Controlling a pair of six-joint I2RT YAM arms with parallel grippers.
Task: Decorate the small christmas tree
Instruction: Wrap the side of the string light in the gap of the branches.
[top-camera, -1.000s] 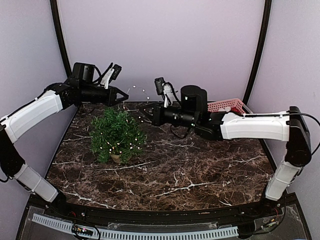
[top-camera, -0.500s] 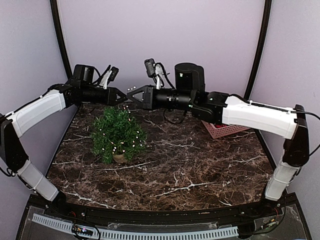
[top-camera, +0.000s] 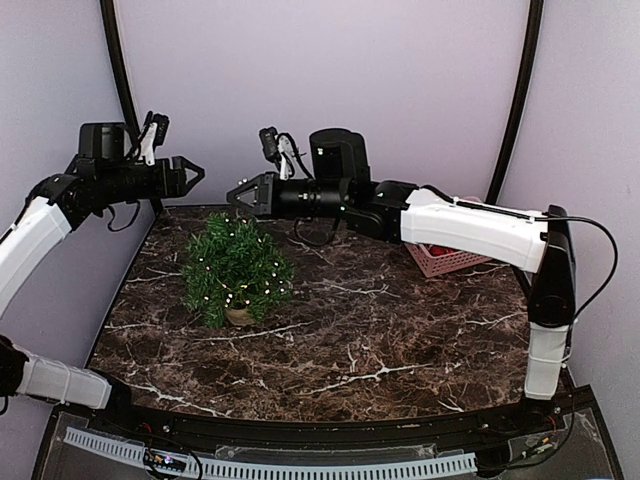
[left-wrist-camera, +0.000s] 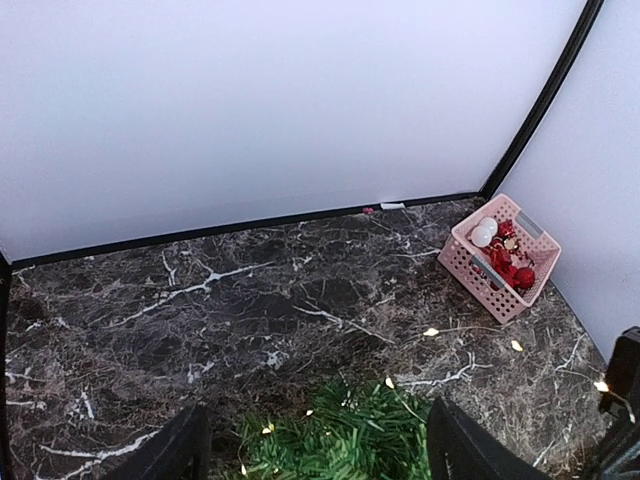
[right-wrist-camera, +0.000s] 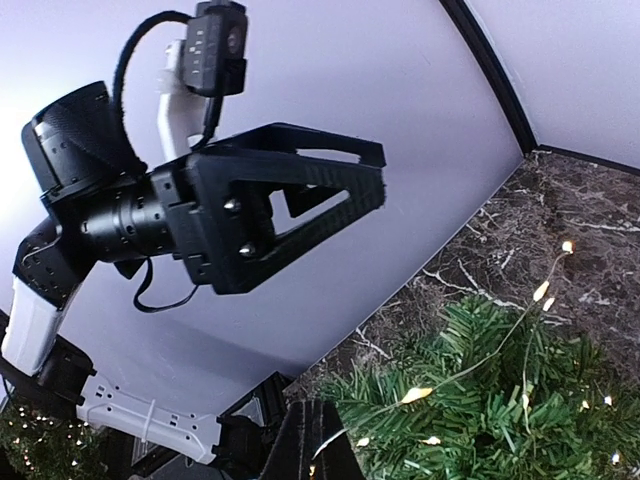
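Observation:
The small christmas tree (top-camera: 235, 268) stands on the left of the marble table, with tiny lit bulbs among its green needles. My right gripper (top-camera: 240, 195) hovers above its top, shut on the thin wire of the light string (right-wrist-camera: 415, 396), which runs from the closed fingertips (right-wrist-camera: 318, 440) down onto the tree (right-wrist-camera: 500, 420). My left gripper (top-camera: 186, 172) is in the air to the left of it, open and holding nothing. In the left wrist view the tree top (left-wrist-camera: 350, 440) lies between the spread fingers (left-wrist-camera: 185, 450). The right wrist view shows the open left gripper (right-wrist-camera: 290, 200) facing it.
A pink basket (top-camera: 450, 258) with red and white ornaments (left-wrist-camera: 505, 255) stands at the back right, next to the wall. Loose bulbs of the string (left-wrist-camera: 430, 331) hang over the table. The right arm stretches across the back of the table.
My left gripper has opened, let go of the light string and drawn back to the left. My right gripper has moved left and up over the tree, still shut on the string.

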